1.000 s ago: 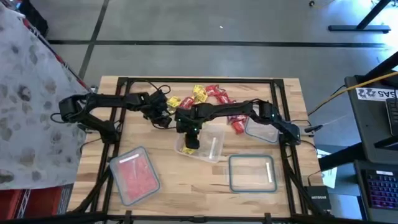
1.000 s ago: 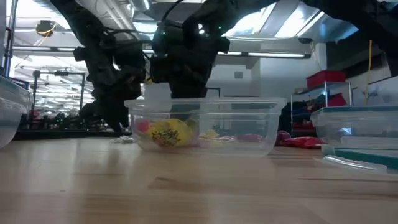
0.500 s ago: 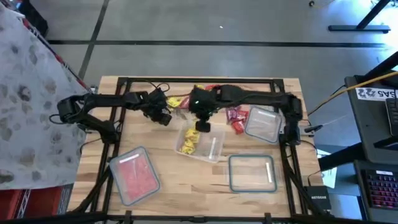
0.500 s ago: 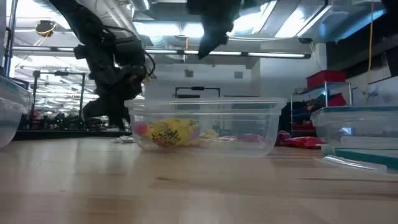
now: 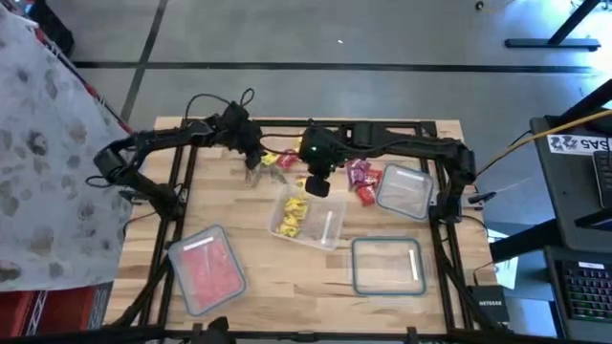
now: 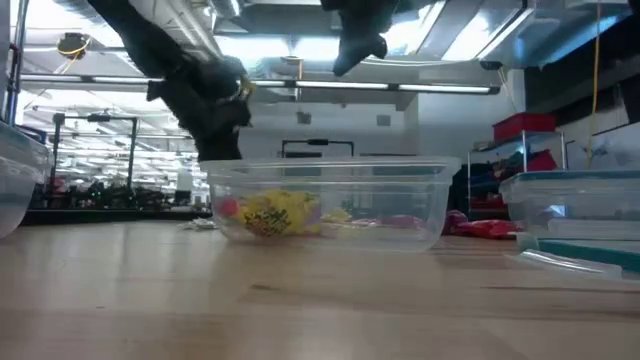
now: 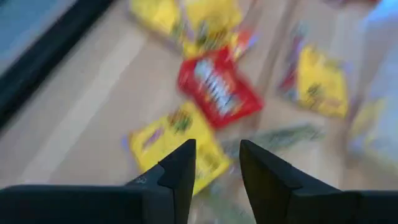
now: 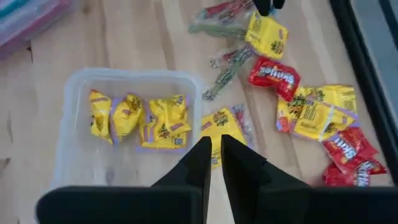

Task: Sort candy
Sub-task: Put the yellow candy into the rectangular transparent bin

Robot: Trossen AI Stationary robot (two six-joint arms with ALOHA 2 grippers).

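Four yellow candies [image 8: 140, 118] already in clear tub [image 8: 74, 84], so yellows go there. Right tool [image 8: 216, 163] above tub rim, clenched, empty. Left tool [image 7: 216, 171] over loose pile beyond tub, released, lining up next grab.

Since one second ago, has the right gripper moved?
Yes. The right gripper was over the candy tub; now it sits beyond the tub's far rim, toward the loose candy.

Four clear containers [image 5: 388, 265] sit on the desk [image 5: 258, 277]: one holds red candy [image 5: 207, 269], one four yellow candies [image 8: 165, 121], and two are empty. Loose candy [image 8: 311, 112] at the upper centre is too jumbled to count.
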